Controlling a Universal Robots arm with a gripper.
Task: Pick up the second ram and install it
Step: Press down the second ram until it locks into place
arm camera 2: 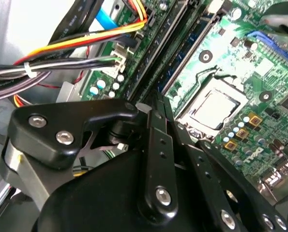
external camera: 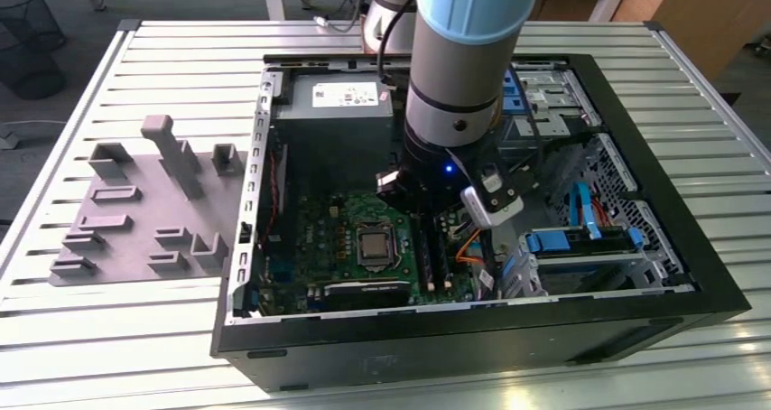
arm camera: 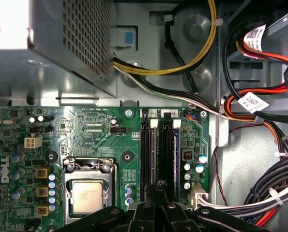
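The arm (external camera: 464,62) was pale blue above a grey cuff, and the gripper (arm camera: 159,186) black with silver screw heads. The motherboard (arm camera: 98,140) was dark green, carrying a silver processor (arm camera: 89,197) and black memory slots (arm camera: 162,154). At 1 o'clock from the slots, cables (arm camera: 260,101) ran red, orange and black; a yellow cable (arm camera: 202,53) curved at 12 o'clock. The computer case (external camera: 674,247) was black, on a table (external camera: 181,44) of pale ribbed slats. The fixture blocks (external camera: 144,202) were grey.
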